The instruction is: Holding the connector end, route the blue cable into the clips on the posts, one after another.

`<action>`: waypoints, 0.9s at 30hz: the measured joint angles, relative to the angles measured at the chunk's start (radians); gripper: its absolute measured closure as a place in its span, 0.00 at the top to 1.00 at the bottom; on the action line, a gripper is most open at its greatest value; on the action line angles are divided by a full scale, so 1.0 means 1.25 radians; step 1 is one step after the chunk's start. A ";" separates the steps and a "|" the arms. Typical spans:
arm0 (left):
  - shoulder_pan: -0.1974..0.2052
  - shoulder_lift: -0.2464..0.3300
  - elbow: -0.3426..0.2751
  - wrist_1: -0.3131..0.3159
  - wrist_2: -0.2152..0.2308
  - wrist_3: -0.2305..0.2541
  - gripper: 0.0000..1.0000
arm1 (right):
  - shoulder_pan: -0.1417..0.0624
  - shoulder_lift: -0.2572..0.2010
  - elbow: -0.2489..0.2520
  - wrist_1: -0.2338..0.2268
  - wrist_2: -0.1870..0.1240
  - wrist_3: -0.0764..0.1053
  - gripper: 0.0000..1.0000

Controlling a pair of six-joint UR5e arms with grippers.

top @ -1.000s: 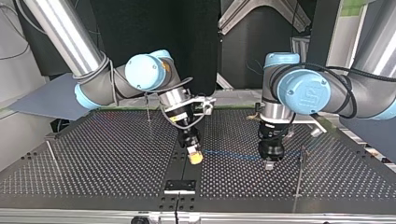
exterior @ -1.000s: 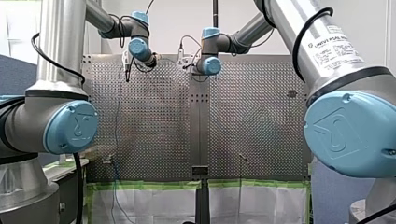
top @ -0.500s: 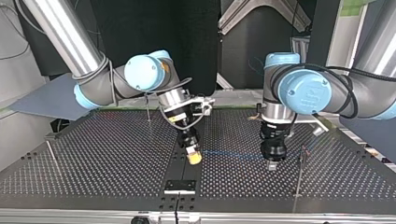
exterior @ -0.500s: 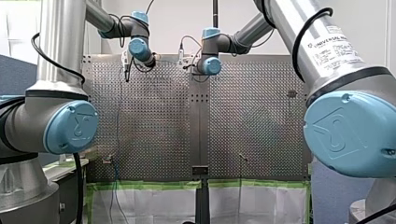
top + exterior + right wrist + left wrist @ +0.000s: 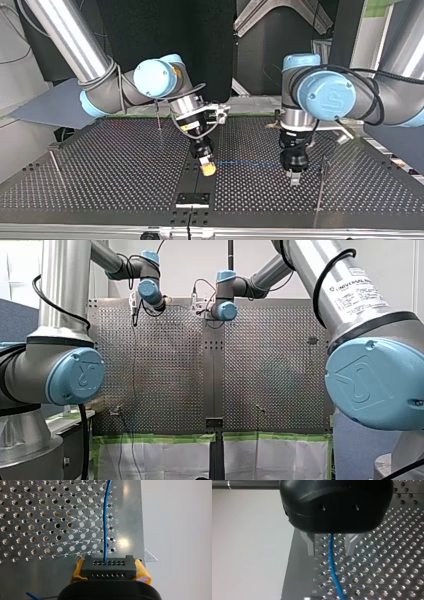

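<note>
Blue cable (image 5: pixel 250 163) is running between my two end effectors, low over the perforated worktop (image 5: pixel 115 170).
I am watching my right end effector (image 5: pixel 207 169) clenching its yellow pads (image 5: pixel 142 571) on the black connector (image 5: pixel 108 566), with the cable leaving the connector and stretching across the holes. My left end effector (image 5: pixel 329 546) is hanging released: its metal fingers (image 5: pixel 310 543) are standing apart and the cable is passing between them, touching neither. In the top view it is pointing down near the right post (image 5: pixel 320 187), while the left post (image 5: pixel 55 165) and the back post (image 5: pixel 158 115) are standing well apart from the cable.
</note>
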 joint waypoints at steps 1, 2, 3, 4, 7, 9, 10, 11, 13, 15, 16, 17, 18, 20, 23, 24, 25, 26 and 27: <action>0.000 0.003 0.000 0.000 0.000 0.000 0.50 | 0.000 0.000 0.000 0.000 0.000 0.000 0.00; 0.000 0.006 0.000 0.000 0.000 0.001 0.47 | 0.000 0.000 0.000 0.000 0.000 0.000 0.00; 0.000 0.010 0.000 0.000 -0.001 0.001 0.47 | 0.000 0.000 0.000 0.000 0.000 0.001 0.00; 0.000 0.012 0.000 0.000 -0.001 0.001 0.41 | 0.000 0.000 0.000 0.000 0.000 0.001 0.00; 0.000 0.016 0.000 -0.001 0.000 0.001 0.36 | 0.000 0.000 0.000 -0.001 0.000 0.001 0.00; -0.001 0.017 0.000 -0.003 0.002 0.001 0.36 | 0.000 0.000 0.000 0.000 0.000 0.001 0.00; -0.001 0.017 0.000 -0.005 0.002 0.001 0.36 | 0.000 0.000 0.000 0.000 -0.001 0.001 0.00; -0.001 0.017 0.000 -0.006 0.003 0.001 0.36 | 0.000 0.000 0.000 0.000 -0.001 0.001 0.00; -0.001 0.017 0.000 -0.012 0.003 0.001 0.36 | 0.000 0.000 0.000 0.000 -0.001 0.001 0.00; -0.001 0.017 0.000 -0.017 0.004 0.001 0.36 | 0.000 0.000 0.000 0.001 -0.001 0.002 0.00; -0.001 0.017 0.000 -0.018 0.004 0.001 0.36 | 0.000 0.000 0.000 0.001 -0.001 0.002 0.00; -0.001 0.017 0.000 -0.019 0.004 0.001 0.36 | 0.001 0.000 0.000 0.001 -0.001 0.002 0.00; -0.001 0.016 0.000 -0.020 0.004 0.000 0.36 | 0.001 0.000 0.000 0.001 -0.001 0.002 0.00; -0.001 0.014 0.000 -0.021 0.004 -0.001 0.36 | 0.001 0.000 0.000 0.001 -0.001 0.002 0.00; 0.000 0.011 0.000 -0.020 0.005 -0.001 0.32 | 0.002 0.000 0.000 0.001 -0.001 0.002 0.00; 0.000 0.010 0.000 -0.020 0.005 -0.001 0.32 | 0.002 0.000 0.000 0.001 -0.001 0.002 0.00; 0.000 0.009 0.000 -0.019 0.005 -0.001 0.32 | 0.002 0.000 0.000 0.001 -0.001 0.002 0.00; 0.000 0.009 0.000 -0.019 0.005 -0.001 0.26 | 0.002 0.000 0.000 0.001 -0.001 0.002 0.00; 0.000 0.009 0.000 -0.019 0.005 -0.001 0.26 | 0.002 0.000 0.000 0.001 -0.001 0.002 0.00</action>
